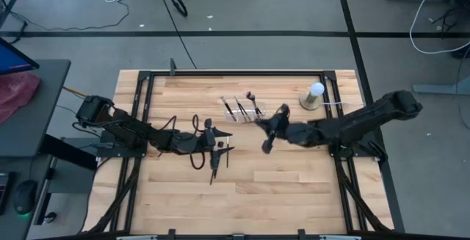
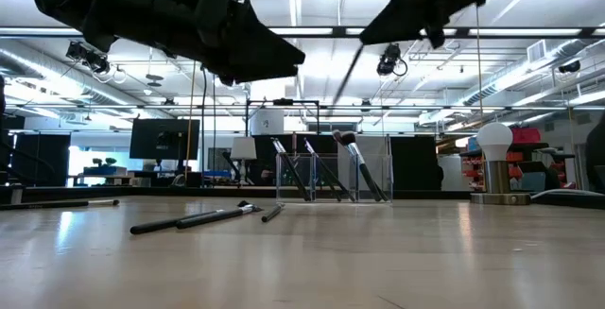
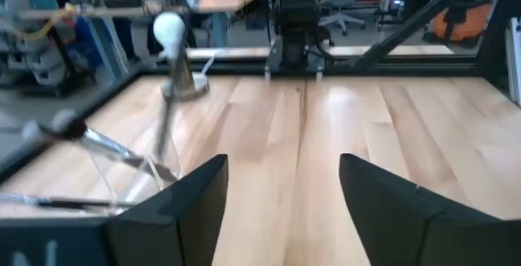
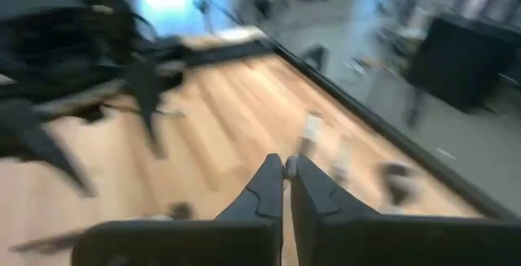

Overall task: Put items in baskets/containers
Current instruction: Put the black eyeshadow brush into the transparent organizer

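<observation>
Right pincer (image 1: 267,142) clenched on 1 brush (image 2: 346,75); tilted brush could miss clear tray (image 1: 244,111). Left pincer (image 3: 281,197) released.

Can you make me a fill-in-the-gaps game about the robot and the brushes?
1. The left gripper has its fingers ___.
2. The right gripper has its fingers ___.
3. Some brushes stand in a tray made of ___ plastic.
4. The ball on the tan base is coloured ___.

Missing words: open; shut; clear; white.
</observation>
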### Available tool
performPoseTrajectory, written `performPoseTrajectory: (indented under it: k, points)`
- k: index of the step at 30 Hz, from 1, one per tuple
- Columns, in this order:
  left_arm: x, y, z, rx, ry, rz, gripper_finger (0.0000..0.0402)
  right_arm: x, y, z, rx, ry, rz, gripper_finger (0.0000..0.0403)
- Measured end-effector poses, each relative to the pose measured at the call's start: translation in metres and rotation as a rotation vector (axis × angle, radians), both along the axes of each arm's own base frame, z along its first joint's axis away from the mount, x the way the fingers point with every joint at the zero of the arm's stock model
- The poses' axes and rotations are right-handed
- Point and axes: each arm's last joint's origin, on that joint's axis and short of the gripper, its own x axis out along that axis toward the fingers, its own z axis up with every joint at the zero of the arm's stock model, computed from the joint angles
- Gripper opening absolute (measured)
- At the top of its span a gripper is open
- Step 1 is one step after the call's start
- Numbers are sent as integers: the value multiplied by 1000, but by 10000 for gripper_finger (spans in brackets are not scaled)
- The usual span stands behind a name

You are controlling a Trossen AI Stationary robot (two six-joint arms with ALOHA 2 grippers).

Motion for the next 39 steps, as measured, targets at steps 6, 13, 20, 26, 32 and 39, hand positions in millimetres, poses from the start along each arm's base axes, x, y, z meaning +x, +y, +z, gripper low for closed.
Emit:
performPoseTrajectory:
  k: [6, 13, 20, 26, 32, 39]
  points:
    - [-1, 0, -3, -23, 30, 6, 239, 3, -37, 38, 27, 201, -108, 2]
    - [-1, 0, -4, -25, 30, 7, 222, 10, -89, 25, 148, 324, -118, 3]
    - [-1, 0, -4, -25, 30, 7, 213, 19, -122, 3, 280, 391, -57, 4]
    - [-1, 0, -4, -25, 30, 7, 213, 24, -141, -14, 362, 429, -12, 5]
    - [-1, 0, -4, -25, 30, 7, 213, 28, -151, -23, 366, 444, -19, 12]
    - [-1, 0, -4, -36, 28, 9, 213, 35, -154, -21, 329, 385, -8, 85]
